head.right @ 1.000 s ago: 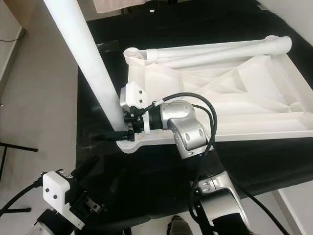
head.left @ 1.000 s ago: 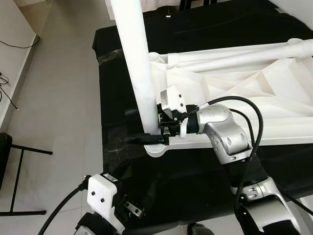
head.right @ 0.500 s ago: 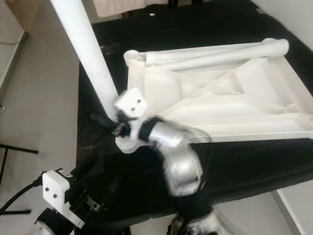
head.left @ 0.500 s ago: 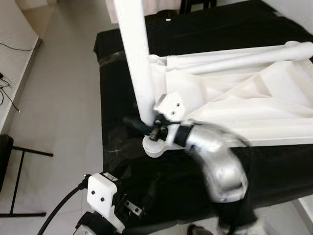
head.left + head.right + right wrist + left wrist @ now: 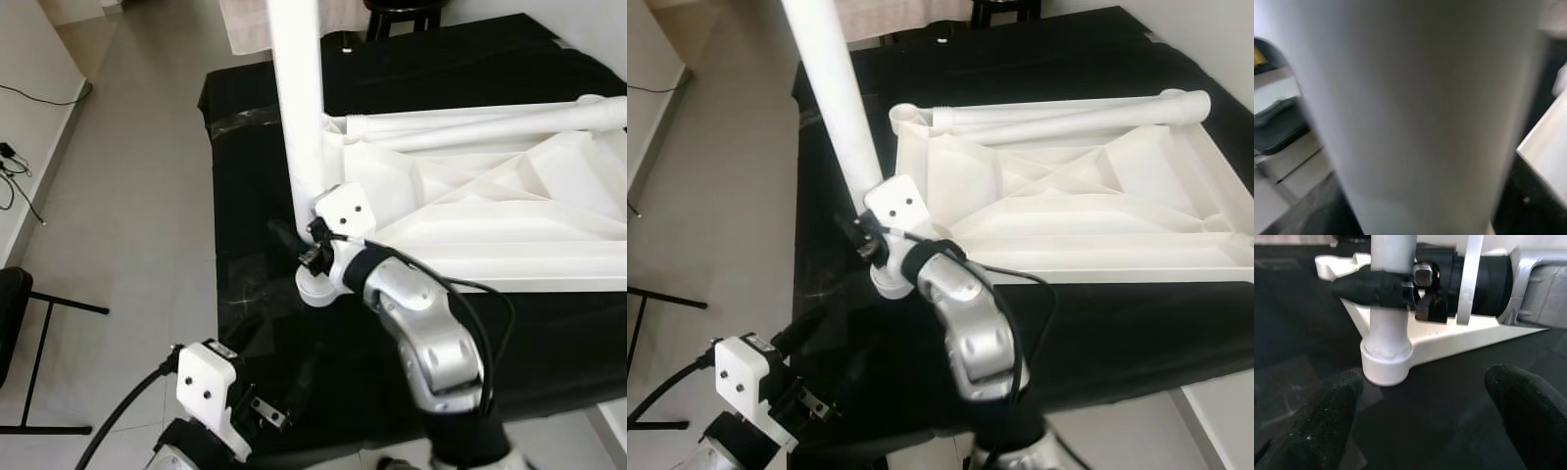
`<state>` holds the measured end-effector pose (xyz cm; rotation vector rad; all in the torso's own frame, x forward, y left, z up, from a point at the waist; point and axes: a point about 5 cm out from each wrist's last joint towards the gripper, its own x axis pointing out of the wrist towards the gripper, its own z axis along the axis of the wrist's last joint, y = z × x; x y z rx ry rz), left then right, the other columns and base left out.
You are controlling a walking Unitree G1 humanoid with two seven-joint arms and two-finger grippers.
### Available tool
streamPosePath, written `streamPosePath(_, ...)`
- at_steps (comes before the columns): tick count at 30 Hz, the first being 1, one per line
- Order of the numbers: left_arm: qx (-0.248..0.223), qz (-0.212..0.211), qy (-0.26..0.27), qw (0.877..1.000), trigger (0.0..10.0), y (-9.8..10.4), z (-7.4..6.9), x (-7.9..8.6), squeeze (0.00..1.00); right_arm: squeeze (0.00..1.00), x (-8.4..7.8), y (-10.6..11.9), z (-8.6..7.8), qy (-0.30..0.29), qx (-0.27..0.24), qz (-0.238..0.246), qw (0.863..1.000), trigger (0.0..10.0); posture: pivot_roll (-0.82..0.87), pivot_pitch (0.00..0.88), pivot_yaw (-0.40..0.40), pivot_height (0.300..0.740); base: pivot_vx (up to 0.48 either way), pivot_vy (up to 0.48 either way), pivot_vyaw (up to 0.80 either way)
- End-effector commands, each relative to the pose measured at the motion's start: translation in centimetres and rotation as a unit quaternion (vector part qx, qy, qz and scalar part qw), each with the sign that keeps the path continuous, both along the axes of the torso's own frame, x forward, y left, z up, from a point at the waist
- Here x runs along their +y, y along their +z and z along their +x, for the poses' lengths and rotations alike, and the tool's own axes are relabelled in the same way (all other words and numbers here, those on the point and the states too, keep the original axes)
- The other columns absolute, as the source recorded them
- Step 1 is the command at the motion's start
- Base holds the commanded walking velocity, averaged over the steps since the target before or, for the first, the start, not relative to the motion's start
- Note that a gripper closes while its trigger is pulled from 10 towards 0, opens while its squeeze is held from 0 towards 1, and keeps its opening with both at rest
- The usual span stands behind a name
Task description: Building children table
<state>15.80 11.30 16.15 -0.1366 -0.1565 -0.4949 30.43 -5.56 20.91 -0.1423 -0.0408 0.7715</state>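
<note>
Right pincer (image 5: 294,245): clenched on the table leg (image 5: 302,108), low on its shaft, just above the corner socket (image 5: 315,289). One black finger (image 5: 1369,288) wraps across the front of the leg in the left wrist view; the wrist housing sits against the leg on the tabletop side.

Table leg: white round tube, long axis upright, leaning only slightly, its top out of frame. Foot end is seated in the corner socket. From the right pincer the leg lies directly between the fingers; the socket lies straight below along the same axis. Judgement: the coming move turns on that line, a push or twist down the leg's length into the socket.

Tabletop (image 5: 1087,211): white, upside down, ribbed underside facing up, lying flat on the black-covered bench (image 5: 245,147). Corner socket at its near left corner. A second leg (image 5: 1068,108) lies flat along the far edge.

Left pincer (image 5: 1415,423): released, fingers spread wide, hovering low over the bench, aimed at the socket from the near side, apart from it. The right arm is the farther one and the only one in contact.

Floor (image 5: 118,215): grey tiles, left of the bench.
</note>
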Motion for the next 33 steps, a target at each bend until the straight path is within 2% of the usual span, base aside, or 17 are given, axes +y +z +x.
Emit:
streamPosePath(1, 0.009, 0.007, 0.001, 1.0, 10.0, -0.5, -0.1, 0.2, 0.0, 1.0, 1.2, 1.1, -0.5, 0.09, -0.01, 0.036, 0.995, 10.0, -0.03, 0.252, 0.068, 0.74, 0.0, 0.0, 0.0)
streamPosePath(2, 0.01, 0.007, -0.001, 1.0, 10.0, -0.5, -0.1, 0.2, 0.0, 1.0, 1.9, 2.1, -1.1, 0.17, -0.026, 0.049, 0.984, 10.0, -0.02, 0.252, 0.071, 0.74, 0.0, 0.0, 0.0)
streamPosePath(4, 0.01, 0.007, -0.001, 1.0, 10.0, -0.5, -0.1, 0.2, 0.0, 1.0, 1.9, 2.3, -1.3, 0.186, -0.035, 0.046, 0.981, 10.0, -0.02, 0.252, 0.071, 0.74, 0.0, 0.0, 0.0)
streamPosePath(5, 0.01, 0.008, -0.001, 1.0, 10.0, -0.5, -0.1, 0.2, 0.0, 1.0, 2.0, 2.5, -1.6, 0.246, -0.047, 0.027, 0.968, 10.0, -0.01, 0.253, 0.075, 0.74, 0.0, 0.0, 0.0)
streamPosePath(6, 0.01, 0.008, -0.001, 1.0, 10.0, -0.5, -0.1, 0.2, 0.0, 1.0, 2.0, 2.5, -1.6, 0.246, -0.047, 0.027, 0.968, 10.0, -0.01, 0.253, 0.075, 0.74, 0.0, 0.0, 0.0)
streamPosePath(7, 0.011, 0.008, -0.001, 1.0, 10.0, -0.4, -0.2, 0.2, 0.0, 1.0, 2.0, 2.6, -1.8, 0.274, -0.052, 0.017, 0.96, 10.0, -0.01, 0.253, 0.075, 0.74, 0.0, 0.0, 0.0)
streamPosePath(8, 0.011, 0.009, 0.0, 1.0, 10.0, -0.4, -0.2, 0.2, 0.0, 0.87, 1.9, 2.6, -2.1, 0.325, -0.047, 0.006, 0.944, 10.0, 0.0, 0.257, 0.078, 0.74, 0.0, 0.0, 0.0)
streamPosePath(9, 0.011, 0.009, 0.0, 1.0, 10.0, -0.4, -0.2, 0.3, 0.0, 0.87, 1.9, 2.6, -2.4, 0.357, -0.042, -0.001, 0.933, 10.0, 0.0, 0.257, 0.078, 0.74, 0.0, 0.0, 0.0)
streamPosePath(10, 0.011, 0.009, 0.0, 1.0, 10.0, -0.4, -0.2, 0.3, 0.0, 0.87, 1.9, 2.6, -2.4, 0.357, -0.042, -0.001, 0.933, 10.0, 0.0, 0.257, 0.078, 0.74, 0.0, 0.0, 0.0)
streamPosePath(11, 0.011, 0.01, 0.0, 1.0, 10.0, -0.4, -0.3, 0.2, 0.0, 0.0, 1.6, 2.6, -1.5, 0.386, -0.035, -0.011, 0.922, 10.0, 0.01, 0.259, 0.077, 0.74, 0.0, 0.0, 0.0)
streamPosePath(14, 0.011, 0.01, 0.0, 1.0, 10.0, -0.3, -0.4, 0.2, 0.0, 0.0, 1.4, 2.6, -0.3, 0.391, -0.034, -0.017, 0.92, 10.0, 0.02, 0.263, 0.077, 0.74, 0.0, 0.0, 0.0)
streamPosePath(20, 0.012, 0.01, 0.001, 1.0, 10.0, -0.3, -0.5, 0.2, 0.0, 0.0, 1.1, 3.0, 0.3, 0.414, -0.028, -0.01, 0.91, 10.0, 0.02, 0.266, 0.079, 0.74, 0.0, 0.0, 0.0)
streamPosePath(21, 0.013, 0.01, 0.001, 1.0, 10.0, -0.3, -0.6, 0.2, 0.0, 0.0, 1.0, 3.1, 0.4, 0.431, -0.022, -0.008, 0.902, 7.8, 0.02, 0.265, 0.08, 0.74, 0.0, 0.0, 0.0)
streamPosePath(22, 0.013, 0.01, 0.001, 1.0, 10.0, -0.3, -0.6, 0.2, 0.0, 0.0, 1.0, 3.1, 0.4, 0.431, -0.022, -0.008, 0.902, 7.8, 0.02, 0.265, 0.08, 0.74, 0.0, 0.0, 0.0)
streamPosePath(23, 0.013, 0.01, 0.0, 1.0, 10.0, -0.3, -0.6, 0.2, 0.0, 0.0, 0.8, 3.2, 0.5, 0.443, -0.019, -0.009, 0.896, 0.8, 0.03, 0.266, 0.081, 0.74, 0.0, 0.0, 0.0)
streamPosePath(24, 0.014, 0.011, 0.0, 1.0, 10.0, -0.3, -0.6, 0.2, 0.0, 0.0, 0.7, 3.2, 0.6, 0.449, -0.016, -0.011, 0.893, 0.0, 0.03, 0.266, 0.081, 0.74, 0.0, 0.0, 0.0)
streamPosePath(33, 0.015, 0.012, -0.001, 1.0, 10.0, -0.3, -0.7, 0.2, 0.0, 0.0, 0.1, 3.1, 1.3, 0.46, -0.018, -0.011, 0.888, 0.0, 0.03, 0.259, 0.083, 0.74, 0.0, 0.0, 0.0)
